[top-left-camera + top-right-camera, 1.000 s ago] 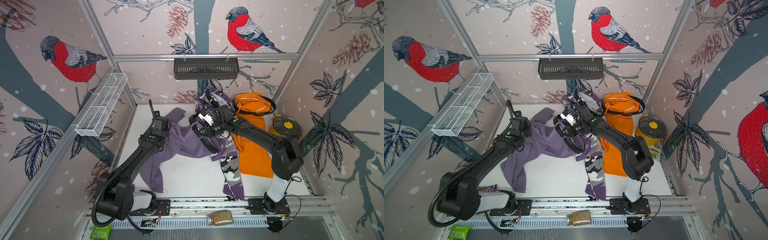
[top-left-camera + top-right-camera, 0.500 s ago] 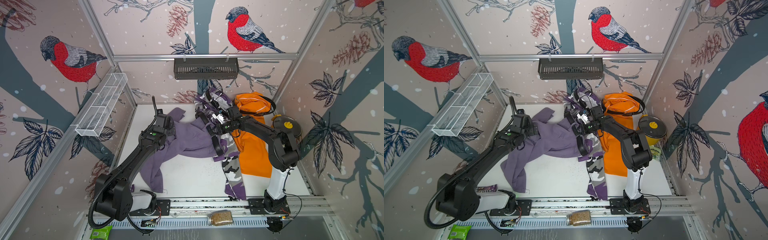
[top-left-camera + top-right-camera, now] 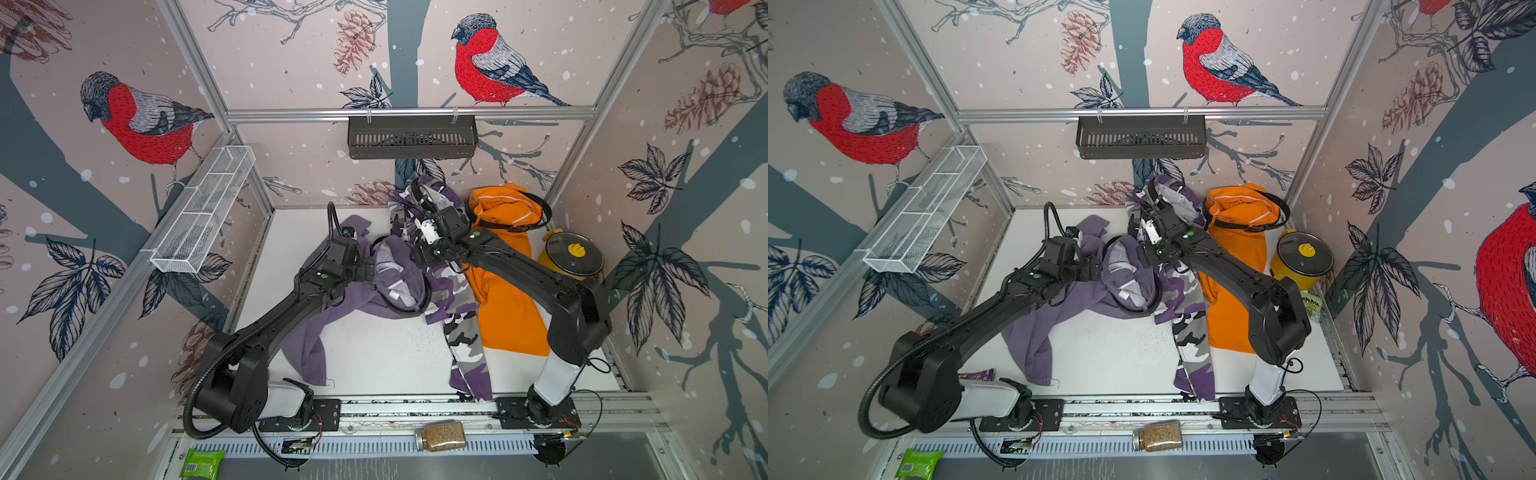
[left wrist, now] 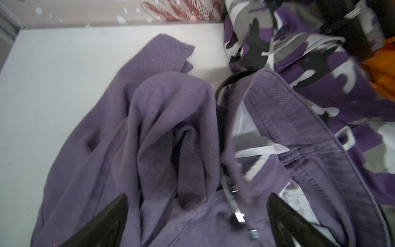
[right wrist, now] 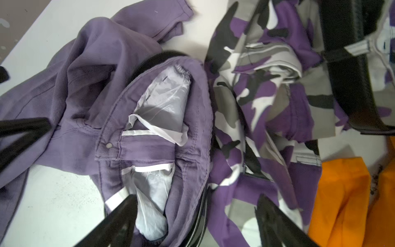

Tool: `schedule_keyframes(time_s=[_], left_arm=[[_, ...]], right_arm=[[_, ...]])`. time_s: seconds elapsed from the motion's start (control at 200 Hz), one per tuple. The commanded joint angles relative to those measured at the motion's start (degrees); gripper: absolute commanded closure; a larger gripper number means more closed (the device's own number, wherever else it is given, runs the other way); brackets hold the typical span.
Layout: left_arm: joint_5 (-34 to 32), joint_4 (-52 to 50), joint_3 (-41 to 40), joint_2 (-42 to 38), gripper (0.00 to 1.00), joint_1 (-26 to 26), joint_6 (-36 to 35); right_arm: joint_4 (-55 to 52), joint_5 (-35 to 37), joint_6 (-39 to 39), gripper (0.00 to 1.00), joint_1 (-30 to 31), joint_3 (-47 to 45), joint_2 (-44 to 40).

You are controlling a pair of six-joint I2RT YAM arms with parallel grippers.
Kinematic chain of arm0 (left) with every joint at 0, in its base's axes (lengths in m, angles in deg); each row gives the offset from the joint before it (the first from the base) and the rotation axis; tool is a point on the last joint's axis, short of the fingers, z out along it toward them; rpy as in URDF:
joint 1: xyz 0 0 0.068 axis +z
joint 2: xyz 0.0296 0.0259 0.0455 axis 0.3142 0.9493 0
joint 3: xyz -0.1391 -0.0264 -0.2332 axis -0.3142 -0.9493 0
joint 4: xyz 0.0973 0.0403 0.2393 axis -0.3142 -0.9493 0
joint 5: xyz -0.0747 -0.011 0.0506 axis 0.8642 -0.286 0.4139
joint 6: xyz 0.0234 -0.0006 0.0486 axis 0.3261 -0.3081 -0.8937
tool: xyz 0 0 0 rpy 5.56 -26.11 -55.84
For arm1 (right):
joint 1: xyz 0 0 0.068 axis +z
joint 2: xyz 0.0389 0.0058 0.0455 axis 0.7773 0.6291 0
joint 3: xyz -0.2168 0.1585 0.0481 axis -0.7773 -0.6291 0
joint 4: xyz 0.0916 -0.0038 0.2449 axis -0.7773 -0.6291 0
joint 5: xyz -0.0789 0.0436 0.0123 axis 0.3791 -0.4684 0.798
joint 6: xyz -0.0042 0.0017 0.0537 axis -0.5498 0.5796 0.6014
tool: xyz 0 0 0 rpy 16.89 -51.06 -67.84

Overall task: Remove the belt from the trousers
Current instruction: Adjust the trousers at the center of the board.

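- The walls (image 3: pixel 141 120) around you are papered with red-breasted birds, pine cones and grey branches, set in a metal frame.
- The white table (image 3: pixel 374 353) fills the floor, with dark specks near its middle.
- The lilac trousers (image 3: pixel 307 345) lie crumpled from 8 o'clock to the centre, the waist gaping and pale pocket lining showing.
- The orange trousers (image 3: pixel 507 320) lie at 3 o'clock, waist toward 1 o'clock.
- The camouflage trousers (image 3: pixel 461 332) run from 12 to 6 o'clock between the other two pairs, touching both.
- The belt (image 3: pixel 422 305), black, rings the lilac waistband at the centre.
- A second belt (image 3: pixel 544 212) circles the orange waist, and a third belt (image 3: pixel 417 195) crosses the camouflage waist.
- Your left gripper (image 4: pixel 196 224) hangs over the lilac waist, fingers spread wide and gripping nothing.
- Your right gripper (image 5: pixel 196 222) hangs over the same waistband's edge beside the camouflage cloth, fingers likewise spread and clamping nothing.
- A black slotted basket (image 3: pixel 411 137) hangs on the back rail at 12 o'clock; what it holds is hidden.
- A white wire basket (image 3: pixel 203 212) is fixed to the side wall at 10 o'clock.
- A yellow pot (image 3: pixel 573 253) with a glass lid stands between 2 and 3 o'clock, just beside the orange trousers; you cannot see inside.
- A jar (image 3: pixel 440 435) of tan grains lies on its side at 6 o'clock, off the table.
- A green packet (image 3: pixel 201 463) lies at 7 o'clock; its label is too small to read.
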Motion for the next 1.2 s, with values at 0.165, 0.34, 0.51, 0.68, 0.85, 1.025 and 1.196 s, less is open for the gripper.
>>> schedule_keyframes(time_s=[0.165, 0.34, 0.51, 0.68, 0.85, 1.025, 1.196], left_arm=[[-3.96, 1.87, -4.72, -1.73, 0.06, 1.74, 4.97], [-4.22, -1.07, -8.0, -3.65, 0.16, 8.89, 7.99], [-2.43, -2.56, -8.31, -0.24, 0.22, 11.67, 10.38], [-2.73, -1.75, -8.52, -2.29, 0.24, 11.79, 11.53], [-3.4, -2.58, -8.73, -2.88, 0.24, 11.75, 11.07], [-3.29, -2.24, -9.98, -4.13, 0.25, 11.76, 11.66], [-3.14, -2.27, -10.02, -4.07, 0.26, 11.75, 11.86]], right_arm=[[2.45, 0.76, 1.2, 0.09, 7.68, 1.77, 3.46], [7.24, -7.7, 1.84, 0.1, 10.65, -2.62, 4.81], [6.37, -10.63, 0.94, 0.11, 14.25, 0.72, 11.0], [4.43, -9.44, 2.53, 0.25, 14.43, 3.82, 16.92], [5.89, -8.21, 3.41, 0.38, 13.39, 3.82, 18.29], [6.75, -8.62, 3.47, 0.48, 12.07, 4.56, 19.76], [6.56, -9.24, 3.12, 0.56, 10.89, 5.94, 21.25]])
